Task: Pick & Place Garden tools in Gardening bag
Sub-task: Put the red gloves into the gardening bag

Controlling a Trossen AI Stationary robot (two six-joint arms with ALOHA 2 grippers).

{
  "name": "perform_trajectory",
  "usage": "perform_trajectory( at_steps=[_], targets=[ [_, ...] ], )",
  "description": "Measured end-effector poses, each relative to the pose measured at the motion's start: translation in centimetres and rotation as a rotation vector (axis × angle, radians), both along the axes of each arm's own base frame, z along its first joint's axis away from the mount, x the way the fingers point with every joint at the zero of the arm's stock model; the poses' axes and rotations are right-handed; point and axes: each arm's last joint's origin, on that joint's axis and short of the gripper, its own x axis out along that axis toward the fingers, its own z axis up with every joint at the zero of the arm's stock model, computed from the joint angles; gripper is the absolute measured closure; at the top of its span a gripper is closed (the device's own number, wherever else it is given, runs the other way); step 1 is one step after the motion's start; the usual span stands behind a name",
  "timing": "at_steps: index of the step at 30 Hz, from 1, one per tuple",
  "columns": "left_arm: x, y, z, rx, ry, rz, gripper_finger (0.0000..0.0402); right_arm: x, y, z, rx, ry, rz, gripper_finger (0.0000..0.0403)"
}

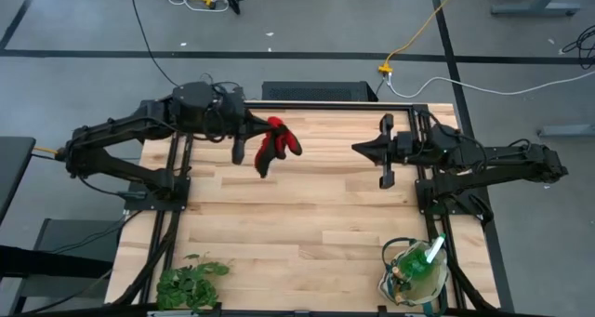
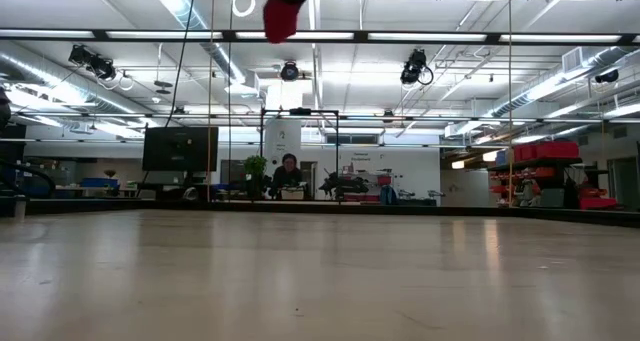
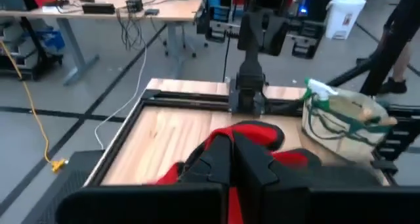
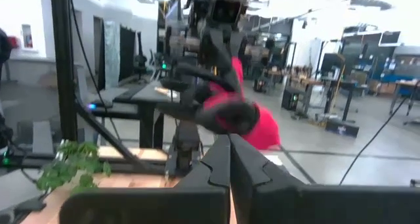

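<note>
The wooden table [image 1: 307,205] fills the middle of the high view, its light planks bare across most of the surface. All places below are given from the gardening bag [image 1: 416,272], a round cream canvas tote with dark green trim that stands at the table's near right corner.

The left arm [image 1: 121,145] reaches in over the far left part of the table, well apart from the bag and diagonally across from it. The right arm [image 1: 483,164] lies above the table's right side, directly beyond the bag toward the far edge.

Inside the bag a green spray bottle [image 1: 429,255] stands with its pale nozzle poking above the rim. The leafy plant bunch [image 1: 191,280] lies at the near left corner, level with the bag and well apart from it along the near edge.

The left gripper [image 1: 263,152] is pinched shut on the red glove [image 1: 277,140], which hangs off the table, high in the air; the low view shows the glove [image 2: 283,11] at the very top with clear space beneath it. In the left wrist view the red fabric [image 3: 262,145] bunches around the closed fingers, with the bag [image 3: 341,125] farther off.

The right gripper [image 1: 358,150] has its fingers pressed together on nothing, raised above the table beyond the bag.
</note>
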Motion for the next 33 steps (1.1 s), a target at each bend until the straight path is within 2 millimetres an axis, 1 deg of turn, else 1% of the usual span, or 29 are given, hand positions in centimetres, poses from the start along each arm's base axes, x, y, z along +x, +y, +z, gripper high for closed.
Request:
perform_trajectory(
  at_steps=[2,10,18,22,27,29,33],
  targets=[
    [0.7,0.1,-0.1,-0.003,0.023,0.0,0.0393,0.0,0.0,0.3,0.0,-0.028,-0.002,0.0402],
    [4.0,0.7,0.9,0.006,0.011,-0.006,0.0393,-0.2,-0.2,0.9,0.007,-0.098,-0.06,0.0402],
    [6.6,1.1,2.1,0.007,-0.014,-0.031,0.0393,-0.4,-0.2,1.6,-0.033,-0.166,-0.07,0.0402],
    [7.4,1.3,2.9,0.019,-0.036,-0.034,0.0393,-0.5,-0.2,1.9,-0.059,-0.202,-0.077,0.0402],
    [7.8,1.4,3.2,0.026,-0.04,-0.036,0.0393,-0.6,-0.2,2.4,-0.06,-0.236,-0.078,0.0402],
    [7.9,1.4,3.1,0.025,-0.035,-0.036,0.0393,-0.7,-0.2,3.1,-0.051,-0.232,-0.089,0.0402],
    [7.9,1.4,3.1,0.025,-0.035,-0.036,0.0393,-1.0,-0.3,5.2,-0.037,-0.189,-0.139,0.0402]
  ],
)
